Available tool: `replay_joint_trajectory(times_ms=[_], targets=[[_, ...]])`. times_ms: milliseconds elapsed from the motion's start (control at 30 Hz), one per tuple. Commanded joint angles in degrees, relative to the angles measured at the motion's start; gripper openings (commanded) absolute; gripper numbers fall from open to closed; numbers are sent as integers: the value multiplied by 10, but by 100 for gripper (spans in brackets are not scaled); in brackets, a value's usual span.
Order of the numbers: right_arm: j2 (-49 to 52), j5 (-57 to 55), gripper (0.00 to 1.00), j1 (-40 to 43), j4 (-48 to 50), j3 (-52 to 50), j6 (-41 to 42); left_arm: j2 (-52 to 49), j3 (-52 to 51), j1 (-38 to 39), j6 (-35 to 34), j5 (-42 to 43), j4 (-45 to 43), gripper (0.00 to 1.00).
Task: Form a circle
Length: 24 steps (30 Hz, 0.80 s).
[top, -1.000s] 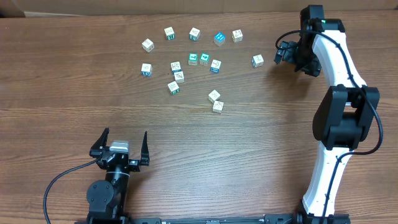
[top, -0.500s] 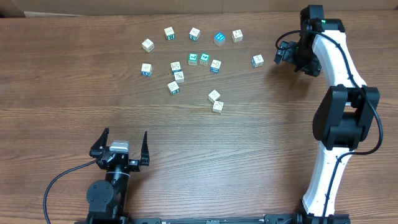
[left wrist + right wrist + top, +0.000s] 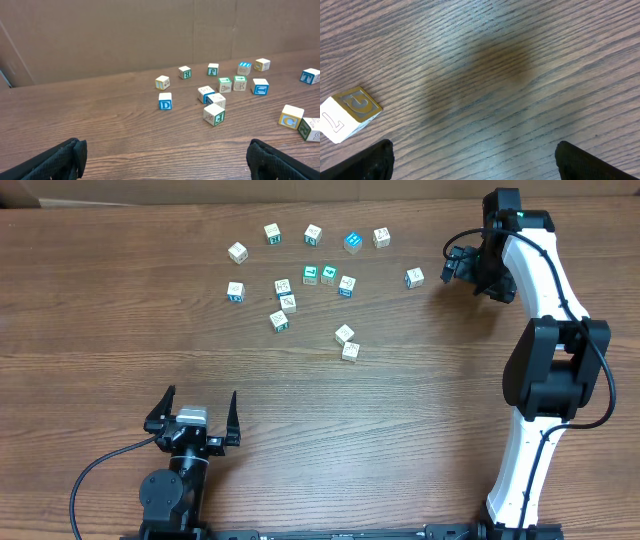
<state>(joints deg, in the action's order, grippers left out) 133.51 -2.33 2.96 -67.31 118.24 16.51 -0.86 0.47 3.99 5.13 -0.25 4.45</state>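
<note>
Several small whitish letter cubes [image 3: 288, 302] lie loosely scattered on the far middle of the wooden table [image 3: 100, 330], and they form no circle. A rough arc runs along the top from one cube [image 3: 237, 252] to another [image 3: 381, 238]. One cube [image 3: 414, 277] lies apart at the right, and a pair [image 3: 351, 351] lies nearest me. My right gripper [image 3: 455, 265] hangs open just right of that lone cube [image 3: 350, 112], holding nothing [image 3: 475, 162]. My left gripper [image 3: 199, 400] stands open at the near edge, far from the cubes [image 3: 214, 114], with bare wood between its fingers [image 3: 165, 160].
A brown cardboard wall [image 3: 125, 35] stands behind the table's far edge. The right arm's white links [image 3: 545, 290] reach along the table's right side. Bare wood lies between the cubes and the left gripper.
</note>
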Motion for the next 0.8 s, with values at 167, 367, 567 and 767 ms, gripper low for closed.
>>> replay_joint_trajectory(times_ms=[167, 367, 567, 767], targets=[[-14, -1, 100, 0, 2, 12, 2, 6, -2, -3, 11, -2, -2, 100], [-14, -1, 100, 0, 2, 12, 2, 6, -2, -3, 12, -3, -2, 100], [-14, -1, 100, 0, 2, 12, 2, 6, -2, -3, 11, -2, -2, 99], [-14, -1, 100, 0, 2, 12, 2, 6, -2, -3, 11, 4, 0, 99]])
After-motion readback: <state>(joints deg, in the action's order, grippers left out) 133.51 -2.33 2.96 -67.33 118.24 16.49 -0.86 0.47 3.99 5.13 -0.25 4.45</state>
